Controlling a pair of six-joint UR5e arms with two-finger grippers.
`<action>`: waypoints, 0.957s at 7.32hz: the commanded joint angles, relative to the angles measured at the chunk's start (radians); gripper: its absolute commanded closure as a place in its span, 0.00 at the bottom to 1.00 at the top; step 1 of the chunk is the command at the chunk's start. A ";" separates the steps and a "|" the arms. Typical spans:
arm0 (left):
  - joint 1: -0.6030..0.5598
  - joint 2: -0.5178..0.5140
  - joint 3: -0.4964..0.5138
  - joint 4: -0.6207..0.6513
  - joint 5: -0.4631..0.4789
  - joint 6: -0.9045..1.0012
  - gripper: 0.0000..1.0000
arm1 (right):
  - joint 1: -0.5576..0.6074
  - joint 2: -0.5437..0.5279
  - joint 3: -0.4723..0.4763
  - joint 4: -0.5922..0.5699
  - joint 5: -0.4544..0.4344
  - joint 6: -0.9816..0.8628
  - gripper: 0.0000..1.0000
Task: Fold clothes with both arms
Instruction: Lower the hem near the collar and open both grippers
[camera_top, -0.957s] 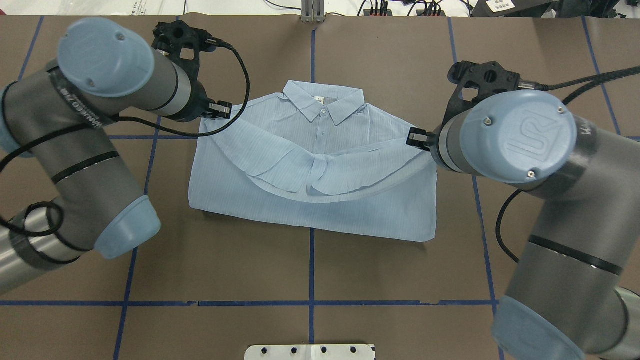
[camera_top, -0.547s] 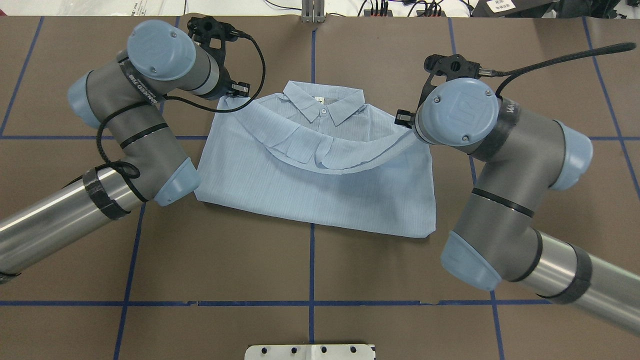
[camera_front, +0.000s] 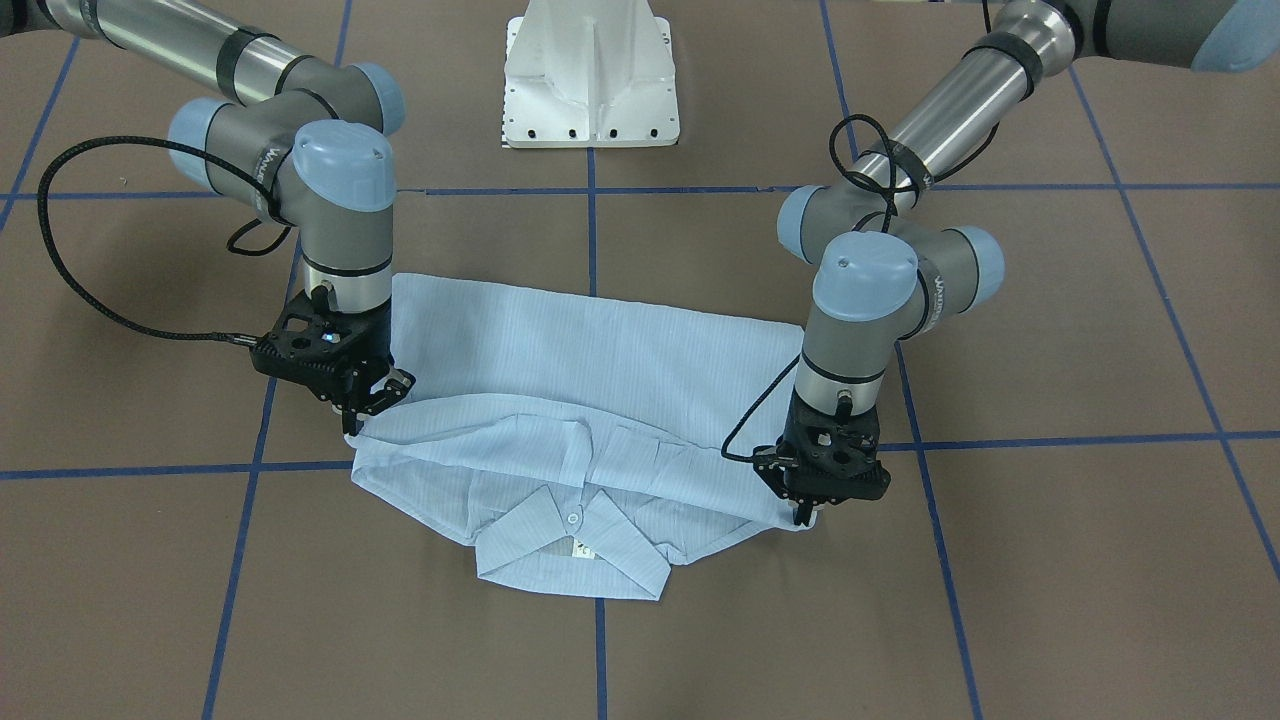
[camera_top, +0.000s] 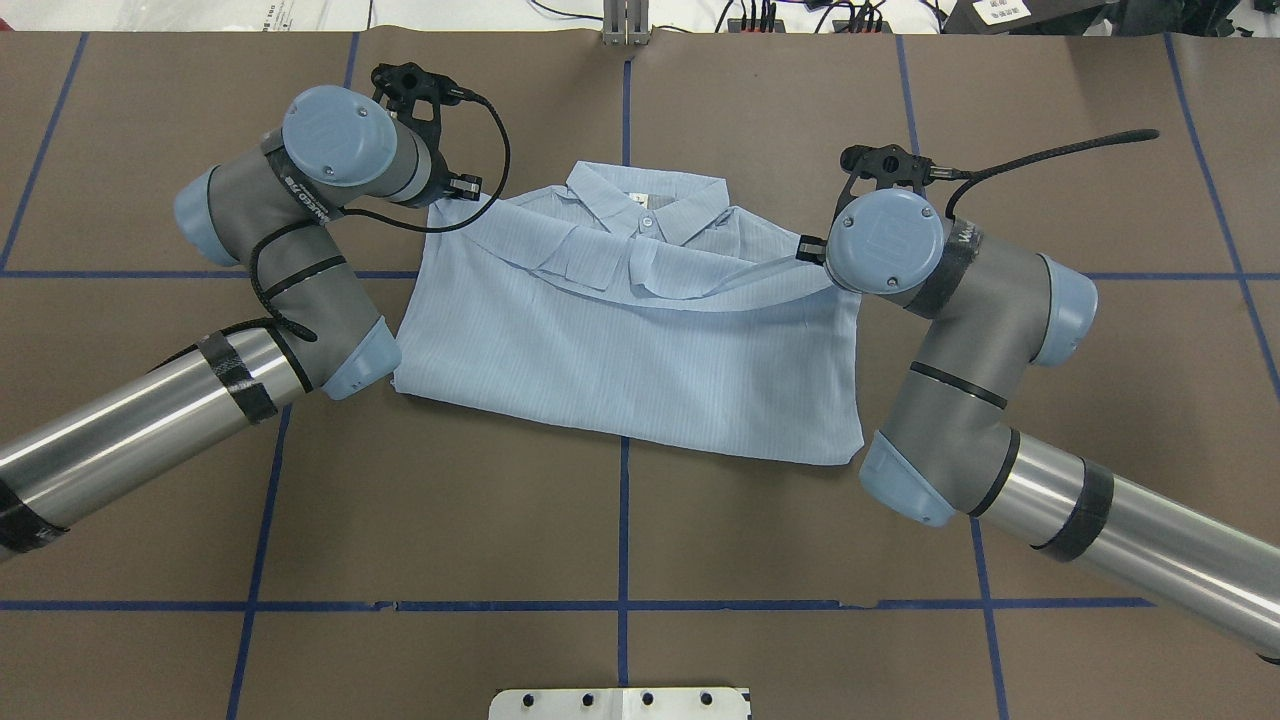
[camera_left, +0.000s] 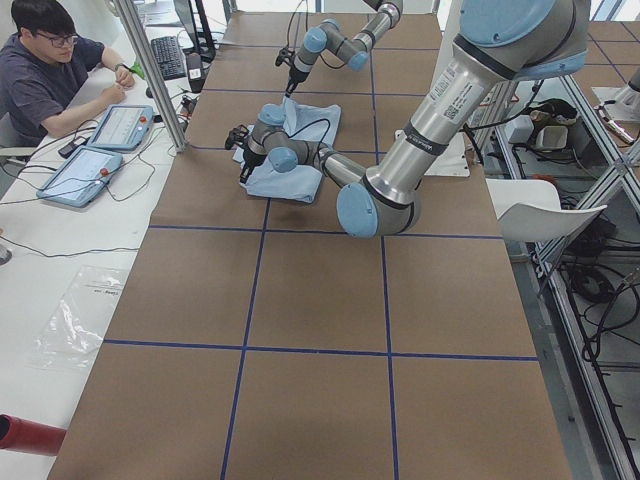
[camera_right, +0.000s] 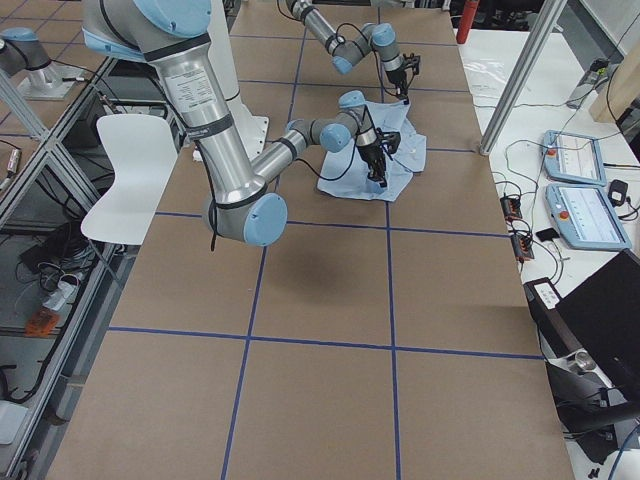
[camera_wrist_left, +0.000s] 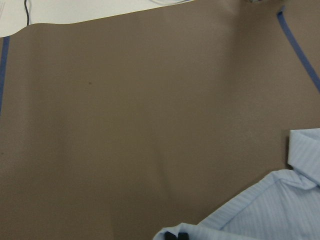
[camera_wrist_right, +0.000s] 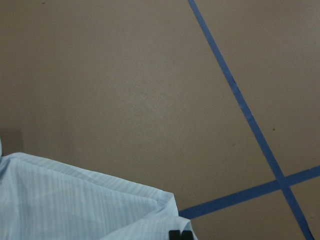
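Observation:
The pale-blue shirt (camera_top: 640, 360) lies flat on the brown table, collar (camera_top: 648, 208) at the far side. Its near layer is doubled over, and the folded edge (camera_top: 690, 292) sags across the chest just short of the collar. My left gripper (camera_top: 458, 190) is shut on that edge's left corner, low over the shirt's shoulder; the front-facing view has it at the right (camera_front: 802, 516). My right gripper (camera_top: 808, 250) is shut on the other corner (camera_front: 354, 424). In each wrist view, pinched fabric (camera_wrist_left: 260, 210) (camera_wrist_right: 75, 200) meets the fingertips at the bottom edge.
The white pedestal base (camera_front: 590, 80) stands at the robot's side of the table. Blue tape lines (camera_top: 624, 520) grid the brown surface. A person (camera_left: 45, 70) sits at a side desk with tablets (camera_left: 100, 150). A white chair (camera_right: 130, 170) stands off the table.
Both grippers have carried the folded edge farther from the robot, toward the collar, and lower. The doubled layer now covers more of the shirt's front.

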 joint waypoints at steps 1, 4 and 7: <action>-0.002 0.024 -0.013 -0.037 -0.001 0.069 0.01 | -0.001 0.004 -0.008 0.023 0.002 0.001 0.01; 0.004 0.270 -0.319 -0.083 -0.098 0.099 0.00 | 0.010 -0.027 0.103 0.008 0.041 -0.016 0.00; 0.085 0.369 -0.392 -0.100 -0.091 0.042 0.00 | 0.005 -0.041 0.138 0.008 0.038 -0.015 0.00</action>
